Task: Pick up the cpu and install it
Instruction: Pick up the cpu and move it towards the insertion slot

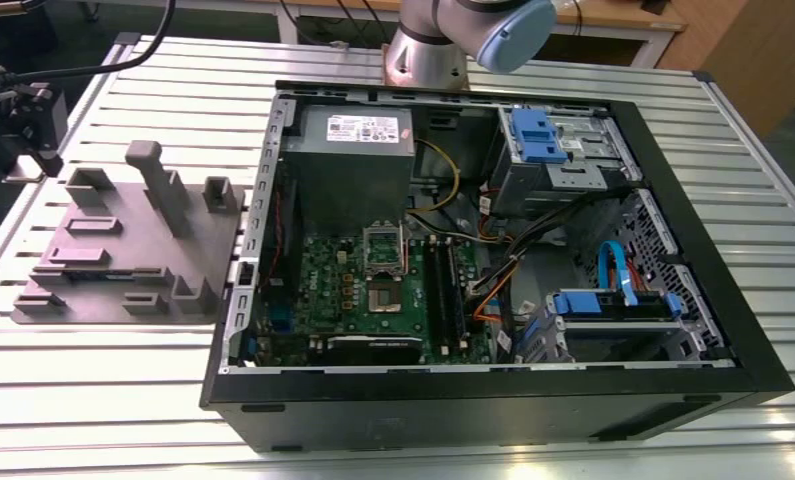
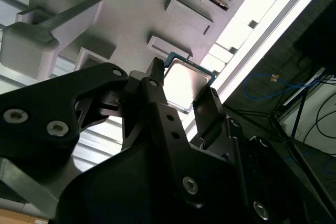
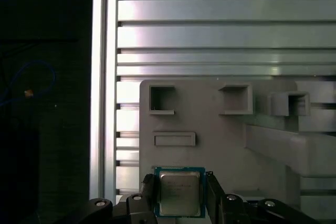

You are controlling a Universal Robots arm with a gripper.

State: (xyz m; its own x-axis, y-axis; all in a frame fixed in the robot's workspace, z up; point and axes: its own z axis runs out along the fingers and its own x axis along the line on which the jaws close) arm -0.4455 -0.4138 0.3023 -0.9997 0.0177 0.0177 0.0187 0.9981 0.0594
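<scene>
The cpu (image 3: 179, 192), a small square chip with a shiny metal top and a thin blue-green rim, sits between my two black fingers in both wrist views. My gripper (image 3: 180, 195) is shut on it, one finger against each side. In the second wrist view the cpu (image 2: 185, 84) hangs in front of the grey fixture plate (image 2: 131, 19) and looks raised off it. In the exterior view my gripper (image 1: 26, 160) hovers at the far left, beside the fixture plate (image 1: 117, 255). The motherboard's cpu socket (image 1: 386, 290) lies open inside the computer case (image 1: 504, 390).
The fixture plate carries upright posts (image 1: 157, 185) and raised pocket blocks. The case has tall black walls, a power supply (image 1: 350, 140), drive cages with blue tabs (image 1: 544, 140) and loose cables (image 1: 504, 270). The slatted metal table's edge (image 3: 102, 103) borders a dark floor.
</scene>
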